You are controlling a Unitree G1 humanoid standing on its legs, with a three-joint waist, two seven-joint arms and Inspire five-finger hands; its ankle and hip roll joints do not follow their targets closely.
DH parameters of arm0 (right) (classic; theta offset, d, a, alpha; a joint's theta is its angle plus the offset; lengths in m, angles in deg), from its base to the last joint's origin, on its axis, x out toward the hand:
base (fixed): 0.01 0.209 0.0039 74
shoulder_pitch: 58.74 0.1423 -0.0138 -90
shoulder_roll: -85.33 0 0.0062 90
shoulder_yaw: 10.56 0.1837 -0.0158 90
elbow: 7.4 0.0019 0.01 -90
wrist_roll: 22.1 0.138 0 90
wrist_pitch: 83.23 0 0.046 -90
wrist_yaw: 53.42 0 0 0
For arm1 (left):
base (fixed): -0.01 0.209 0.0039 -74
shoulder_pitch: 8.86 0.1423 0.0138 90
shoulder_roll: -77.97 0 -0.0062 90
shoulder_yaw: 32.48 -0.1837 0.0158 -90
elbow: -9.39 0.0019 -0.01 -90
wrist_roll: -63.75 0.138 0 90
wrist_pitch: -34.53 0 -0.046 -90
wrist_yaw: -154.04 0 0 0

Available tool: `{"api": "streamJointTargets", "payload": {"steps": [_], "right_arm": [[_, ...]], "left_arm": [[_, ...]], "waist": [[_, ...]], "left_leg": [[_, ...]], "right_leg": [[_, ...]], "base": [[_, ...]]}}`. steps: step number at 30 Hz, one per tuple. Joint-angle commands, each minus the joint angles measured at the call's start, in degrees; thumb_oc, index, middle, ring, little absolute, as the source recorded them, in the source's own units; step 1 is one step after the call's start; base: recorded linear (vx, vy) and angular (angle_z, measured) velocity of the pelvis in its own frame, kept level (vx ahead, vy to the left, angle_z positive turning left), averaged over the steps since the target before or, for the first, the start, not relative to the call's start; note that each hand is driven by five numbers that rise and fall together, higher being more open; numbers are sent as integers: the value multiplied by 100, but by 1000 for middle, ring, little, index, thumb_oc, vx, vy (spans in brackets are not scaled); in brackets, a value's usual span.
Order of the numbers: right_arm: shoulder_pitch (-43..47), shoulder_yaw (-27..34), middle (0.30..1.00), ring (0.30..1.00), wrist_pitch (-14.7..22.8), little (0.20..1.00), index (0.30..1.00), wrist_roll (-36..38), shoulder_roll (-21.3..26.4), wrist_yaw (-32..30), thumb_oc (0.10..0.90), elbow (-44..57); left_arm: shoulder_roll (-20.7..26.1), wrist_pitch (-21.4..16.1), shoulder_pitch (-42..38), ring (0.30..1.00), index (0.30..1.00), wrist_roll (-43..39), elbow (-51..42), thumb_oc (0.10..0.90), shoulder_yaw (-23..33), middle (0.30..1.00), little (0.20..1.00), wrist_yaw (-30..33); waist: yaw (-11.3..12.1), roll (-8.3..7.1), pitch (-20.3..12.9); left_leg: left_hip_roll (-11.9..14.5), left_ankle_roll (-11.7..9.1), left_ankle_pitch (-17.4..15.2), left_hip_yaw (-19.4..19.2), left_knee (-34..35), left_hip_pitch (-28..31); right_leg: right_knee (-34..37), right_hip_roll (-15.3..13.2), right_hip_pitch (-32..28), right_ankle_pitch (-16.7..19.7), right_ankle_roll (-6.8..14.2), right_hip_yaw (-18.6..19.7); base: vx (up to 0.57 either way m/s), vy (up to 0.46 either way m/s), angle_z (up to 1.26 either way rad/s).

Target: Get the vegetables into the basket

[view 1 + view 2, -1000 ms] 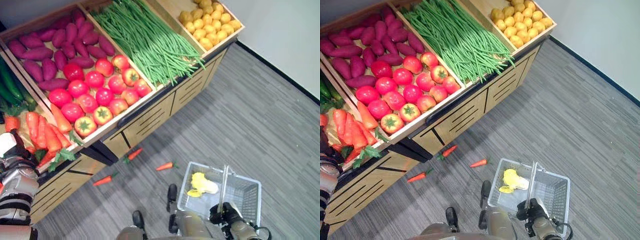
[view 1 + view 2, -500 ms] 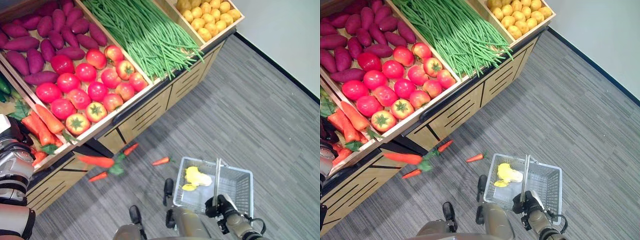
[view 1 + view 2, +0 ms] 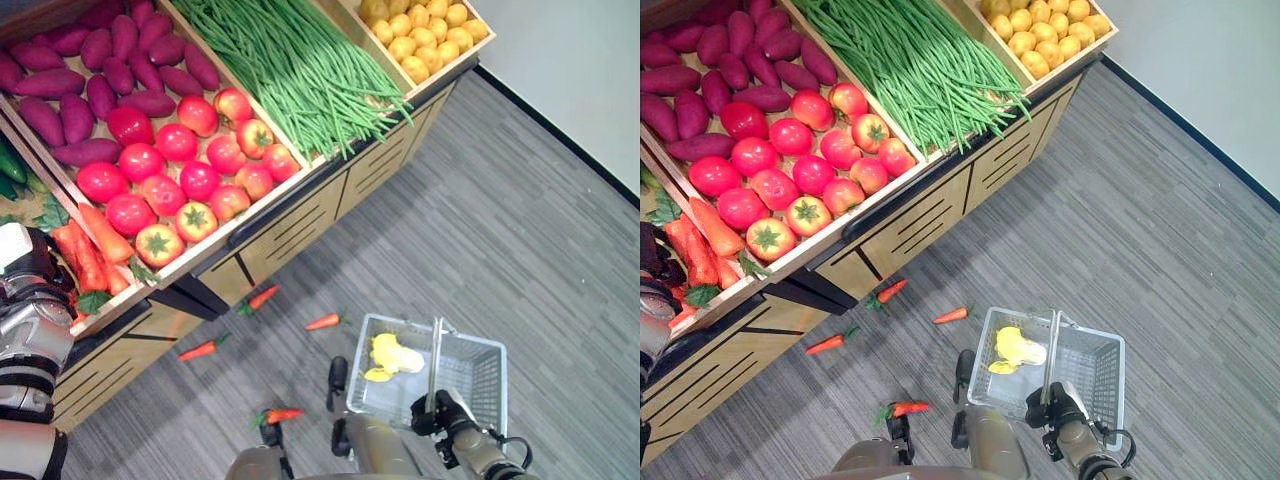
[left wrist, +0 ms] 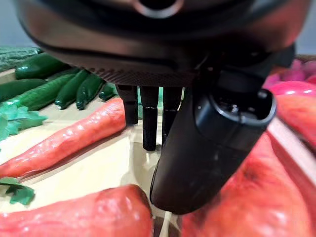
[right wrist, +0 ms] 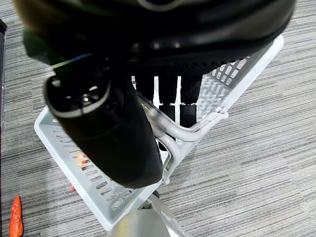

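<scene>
Orange carrots [image 3: 93,252] lie in the lowest bin of the wooden stand [image 3: 300,225]. My left hand [image 3: 30,268] hangs over that bin. In the left wrist view its fingers [image 4: 149,118] point at a slant between two carrots [image 4: 74,138] and hold nothing. Several more carrots lie on the floor, one [image 3: 262,297] by the stand, one [image 3: 325,322] near the basket and one [image 3: 282,415] by my feet. My right hand [image 3: 442,412] is shut on the metal handle [image 5: 197,129] of the light grey plastic basket [image 3: 482,350], which holds yellow items [image 3: 388,353].
The stand also holds tomatoes [image 3: 190,180], purple sweet potatoes [image 3: 110,70], green beans [image 3: 300,70], yellow produce [image 3: 425,40] and cucumbers [image 4: 54,84]. Grey carpet [image 3: 520,230] stretches right of the stand to a white wall [image 3: 580,70].
A leafy carrot that was in mid-air in front of the stand half a second ago now lies on the floor by my feet. The camera has shifted slightly.
</scene>
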State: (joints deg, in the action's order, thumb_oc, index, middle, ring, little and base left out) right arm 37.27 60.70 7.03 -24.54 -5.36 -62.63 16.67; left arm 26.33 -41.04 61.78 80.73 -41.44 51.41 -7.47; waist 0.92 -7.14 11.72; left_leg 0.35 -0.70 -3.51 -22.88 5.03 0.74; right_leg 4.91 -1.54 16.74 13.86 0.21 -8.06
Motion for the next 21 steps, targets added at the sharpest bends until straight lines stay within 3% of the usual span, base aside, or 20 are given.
{"api": "streamJointTargets", "payload": {"steps": [1,11,15,21], "right_arm": [[-451,-165,300,300,-211,300,300,-298,93,30,400,-396],[-626,116,300,300,-334,300,300,-518,152,206,400,-331],[-665,161,300,300,-349,300,300,-561,185,254,400,-346],[-649,88,300,300,-379,300,300,-644,210,270,400,-434]], "left_arm": [[94,-255,-31,1000,1000,401,-548,900,354,1000,1000,195],[-173,-340,1126,1000,1000,798,-2562,900,1416,1000,1000,33],[-190,-374,1273,1000,1000,852,-2726,900,1522,1000,1000,-59],[-280,-365,955,1000,1000,621,-2225,900,1217,1000,1000,-134]], "waist": [[-24,225,-191],[46,350,-436],[47,393,-509],[-33,433,-566]], "left_leg": [[15,180,-44,543,-56,-310],[14,191,-102,539,-3,69],[26,168,-164,608,-3,165],[45,147,-183,568,-3,212]], "right_leg": [[-254,-274,-658,-975,649,-98],[-117,-276,-1108,-1054,572,-237],[-92,-264,-1208,-1102,607,-203],[-45,-235,-1254,-1093,621,-177]], "base": [[0,0,0],[5,-18,6],[11,-4,5],[0,0,0]]}}
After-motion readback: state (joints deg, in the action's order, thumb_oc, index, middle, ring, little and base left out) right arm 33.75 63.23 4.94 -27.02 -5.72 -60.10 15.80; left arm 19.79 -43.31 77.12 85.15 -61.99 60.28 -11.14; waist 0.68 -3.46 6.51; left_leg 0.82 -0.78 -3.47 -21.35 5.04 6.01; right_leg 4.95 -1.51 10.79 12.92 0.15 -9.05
